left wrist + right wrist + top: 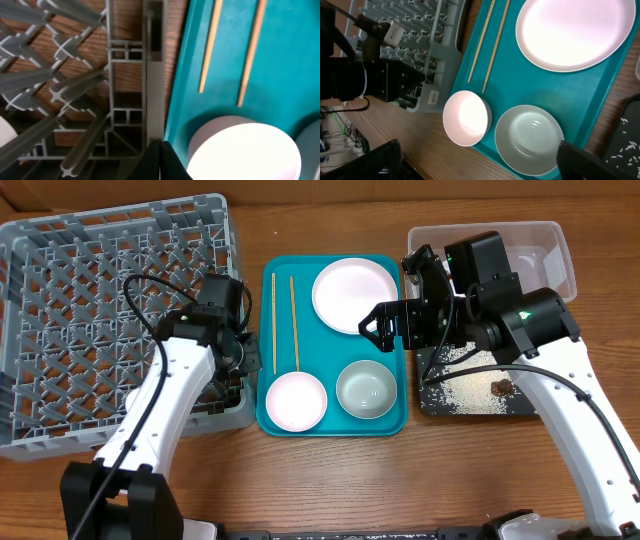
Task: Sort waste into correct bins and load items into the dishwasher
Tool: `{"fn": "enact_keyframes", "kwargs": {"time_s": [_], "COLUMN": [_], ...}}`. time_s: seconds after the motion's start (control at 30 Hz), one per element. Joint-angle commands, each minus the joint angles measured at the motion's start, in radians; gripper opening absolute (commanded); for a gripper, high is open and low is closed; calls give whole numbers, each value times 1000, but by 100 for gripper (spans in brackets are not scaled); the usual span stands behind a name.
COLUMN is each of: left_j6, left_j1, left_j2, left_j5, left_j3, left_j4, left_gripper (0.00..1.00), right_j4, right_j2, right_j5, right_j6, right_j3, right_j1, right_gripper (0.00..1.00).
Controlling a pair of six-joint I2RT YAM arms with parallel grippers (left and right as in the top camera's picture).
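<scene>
Grey lattice rack [100, 310] is cropped; the clear tub [545, 250] is half hidden by the right arm [560, 370]. Carried on the tray [325, 350] are the plate [355, 295], pink bowl [296, 401], green bowl [367, 390] and chopsticks [294, 320]. The left hand [238, 350] is closed empty, the right hand [370, 330] open.

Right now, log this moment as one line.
left jaws shut by rack | right jaws open over tray, near plate | plate, pink bowl, green bowl, chopsticks on tray

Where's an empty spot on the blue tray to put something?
Only a small bare patch of the tray, between the chopsticks, the plate, the pink bowl and the grey-green bowl. Elsewhere it is crowded. The grey rack has far more open floor.
</scene>
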Motion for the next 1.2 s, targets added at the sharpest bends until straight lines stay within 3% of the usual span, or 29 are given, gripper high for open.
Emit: {"fn": "enact_keyframes", "kwargs": {"time_s": [0.0,0.23,0.6,0.97,1.17], "left_j6": [-10,-37,-51,-48,-47], "left_j1": [-6,-6,-6,-6,-7], "left_j2": [24,25,40,36,19], "left_j5": [-42,164,-39,-3,26], "left_j3": [5,5,5,6,132], "left_j4": [-8,71,-8,-30,-127], "left_gripper": [4,4,4,4,14], "right_j4": [4,6,2,6,6], "right_j2": [-7,-7,-7,-7,-7], "right_j5": [4,4,4,4,4], "right_j6": [0,0,0,0,-1], "right_j3": [9,9,9,9,9], "right_j1": [1,1,1,1,1], "right_gripper": [100,100,100,100,100]}}
